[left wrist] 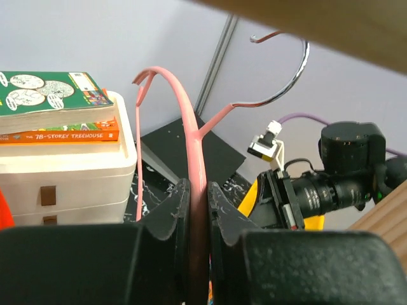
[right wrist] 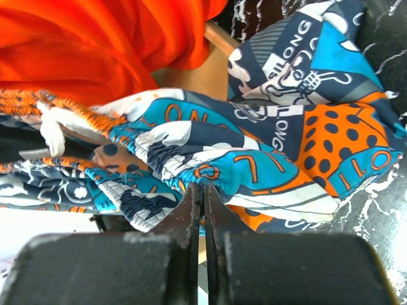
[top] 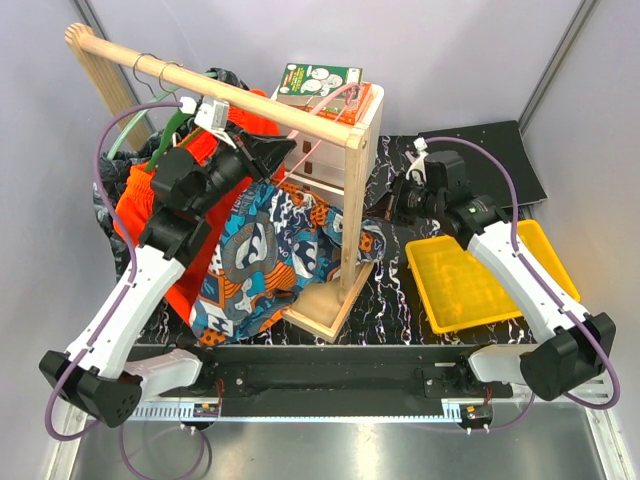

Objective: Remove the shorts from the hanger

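Blue, orange and white patterned shorts (top: 262, 255) are hanging from the right gripper over the rack base (top: 325, 305), elastic waistband gathered. Plain orange shorts (top: 138, 205) are bunching up just left of them, touching. Dark navy-grey patterned shorts (top: 103, 205) are peeking out at far left, mostly hidden. Pink hanger (left wrist: 194, 146) is standing upright, stem clamped by the left gripper (left wrist: 198, 190), metal hook curving above.
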`<action>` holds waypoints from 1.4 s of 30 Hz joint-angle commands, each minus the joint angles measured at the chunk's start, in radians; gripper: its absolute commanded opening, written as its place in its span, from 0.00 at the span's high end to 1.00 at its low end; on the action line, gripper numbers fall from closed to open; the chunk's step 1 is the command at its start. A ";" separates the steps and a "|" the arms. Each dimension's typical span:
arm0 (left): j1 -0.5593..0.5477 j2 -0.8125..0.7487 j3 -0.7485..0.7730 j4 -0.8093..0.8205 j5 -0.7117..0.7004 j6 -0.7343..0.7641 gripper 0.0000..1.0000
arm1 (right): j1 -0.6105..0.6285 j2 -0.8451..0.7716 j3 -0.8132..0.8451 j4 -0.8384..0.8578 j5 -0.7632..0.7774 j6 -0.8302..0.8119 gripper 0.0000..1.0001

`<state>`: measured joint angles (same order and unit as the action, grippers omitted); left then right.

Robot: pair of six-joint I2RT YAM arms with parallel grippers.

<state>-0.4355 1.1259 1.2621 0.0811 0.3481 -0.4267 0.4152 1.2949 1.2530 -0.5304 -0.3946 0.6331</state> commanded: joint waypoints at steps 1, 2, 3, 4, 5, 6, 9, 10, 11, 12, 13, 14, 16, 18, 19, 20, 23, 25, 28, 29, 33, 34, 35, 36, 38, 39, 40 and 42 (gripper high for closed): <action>-0.022 0.008 0.044 0.160 0.032 -0.101 1.00 | -0.003 0.024 0.074 0.020 -0.091 -0.024 1.00; -0.031 0.005 -0.013 0.246 0.066 -0.096 1.00 | -0.001 0.036 0.085 0.045 -0.122 -0.016 1.00; -0.031 0.000 -0.053 0.344 0.098 -0.096 1.00 | -0.001 0.041 0.088 0.055 -0.162 -0.009 1.00; -0.031 0.003 -0.090 0.569 0.170 -0.098 1.00 | 0.000 0.043 0.094 0.056 -0.164 -0.006 1.00; -0.031 0.011 -0.133 0.654 0.184 -0.101 1.00 | 0.000 0.038 0.100 0.053 -0.158 -0.001 1.00; -0.031 0.023 -0.124 0.676 0.192 -0.093 1.00 | 0.000 0.035 0.102 0.047 -0.138 -0.001 1.00; -0.031 0.098 -0.035 0.619 0.299 -0.050 1.00 | 0.002 0.024 0.128 -0.015 -0.075 -0.030 1.00; -0.029 0.129 -0.024 0.629 0.328 -0.061 1.00 | 0.000 0.023 0.137 -0.037 -0.052 -0.041 1.00; -0.029 0.138 -0.024 0.655 0.334 -0.105 1.00 | -0.001 0.023 0.155 -0.078 -0.002 -0.058 1.00; -0.031 0.144 -0.033 0.710 0.333 -0.131 1.00 | -0.003 0.021 0.163 -0.092 0.022 -0.064 1.00; -0.029 0.152 -0.044 0.741 0.313 -0.156 1.00 | -0.003 0.023 0.175 -0.101 0.036 -0.065 1.00; -0.031 0.155 -0.056 0.778 0.302 -0.208 1.00 | -0.004 0.030 0.181 -0.103 0.030 -0.059 1.00; -0.031 0.175 -0.081 0.890 0.263 -0.282 1.00 | -0.003 0.055 0.201 -0.088 -0.024 -0.040 1.00; -0.029 0.214 -0.052 0.869 0.255 -0.294 1.00 | 0.000 0.092 0.212 -0.046 -0.117 -0.003 1.00; -0.032 0.227 0.003 0.818 0.253 -0.276 1.00 | 0.004 0.099 0.221 -0.039 -0.128 0.005 1.00; -0.032 0.235 0.026 0.751 0.229 -0.261 1.00 | 0.007 0.106 0.223 -0.043 -0.113 0.008 1.00; -0.032 0.216 0.022 0.562 0.134 -0.198 1.00 | 0.007 0.090 0.218 -0.057 -0.080 -0.006 1.00; -0.031 0.172 -0.041 0.583 0.085 -0.190 1.00 | 0.005 0.080 0.217 -0.077 -0.058 -0.025 1.00; -0.026 0.138 -0.121 0.596 0.049 -0.182 1.00 | 0.007 0.073 0.214 -0.080 -0.039 -0.041 1.00; -0.025 0.135 -0.119 0.579 0.057 -0.178 1.00 | 0.007 0.075 0.214 -0.080 -0.027 -0.039 1.00; -0.025 0.095 -0.074 0.295 0.017 -0.150 1.00 | 0.005 0.067 0.210 -0.083 0.039 -0.035 1.00; -0.025 0.081 -0.067 0.222 0.003 -0.135 1.00 | 0.005 0.066 0.210 -0.101 0.058 -0.033 1.00; -0.025 0.066 -0.066 0.157 -0.006 -0.124 1.00 | -0.003 0.066 0.212 -0.112 0.092 -0.038 1.00; -0.023 0.028 -0.069 0.047 -0.017 -0.112 1.00 | -0.007 0.067 0.214 -0.120 0.103 -0.041 1.00; -0.023 -0.018 -0.085 -0.032 0.003 -0.077 1.00 | -0.030 0.067 0.204 -0.134 0.112 -0.058 1.00; -0.025 -0.073 -0.107 -0.103 0.006 -0.066 1.00 | -0.038 0.067 0.198 -0.135 0.108 -0.062 1.00; -0.023 -0.104 -0.122 -0.133 0.006 -0.064 1.00 | -0.049 0.064 0.188 -0.132 0.105 -0.064 1.00; -0.023 -0.200 -0.153 -0.167 0.015 -0.066 1.00 | -0.064 0.060 0.172 -0.132 0.112 -0.069 1.00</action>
<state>-0.4622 1.1179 1.1332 0.0555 0.3733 -0.5343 0.3859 1.3964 1.4357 -0.6632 -0.3286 0.5934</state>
